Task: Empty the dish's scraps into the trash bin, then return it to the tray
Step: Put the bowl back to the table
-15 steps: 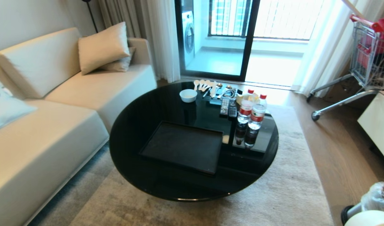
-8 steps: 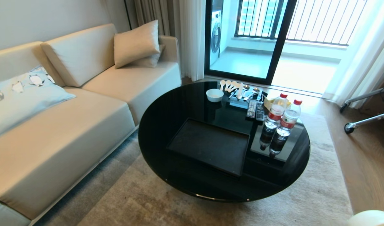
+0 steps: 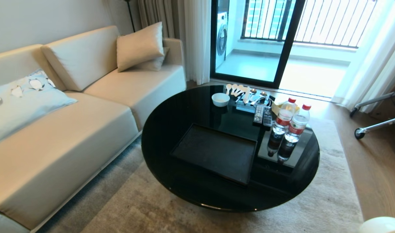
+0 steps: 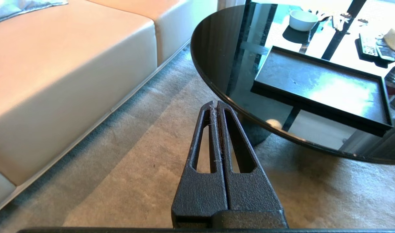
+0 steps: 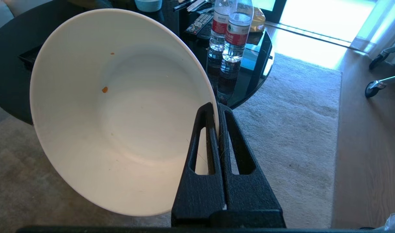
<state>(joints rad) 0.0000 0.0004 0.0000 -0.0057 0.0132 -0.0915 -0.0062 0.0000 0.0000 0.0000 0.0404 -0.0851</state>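
Starting at your left, the sofa (image 3: 71, 129) runs along the rug, and your left gripper (image 4: 216, 106) hangs low over the carpet beside the table edge, its two fingers pressed flat together with nothing between them.

Move to the middle: the round black table (image 3: 171, 129) carries the tray (image 3: 217, 152), which sits bare toward your side of the glass. Behind it stand a small white bowl (image 3: 220, 99), a row of spoons (image 3: 238, 90), two remote controls (image 3: 262, 115) and two water bottles (image 3: 289, 124) with red caps and red labels; the writing on those labels is too small to read.

On your right, the right gripper (image 5: 218, 108) is clamped on the rim of the dish (image 5: 120, 110), one finger inside the wall and one outside. The dish is tipped on edge, its mouth facing the wrist camera, hanging over the rug just short of the table. Only a couple of tiny orange specks cling inside, so it looks emptied and the return to the tray is the step left. In the head view only a sliver of its white rim shows at the lower right corner.

Treat the dish as rigid, thin-walled, light and not easily broken. A pinch on a smooth rim may let it swing or slip, so level it slowly and set it down gently.
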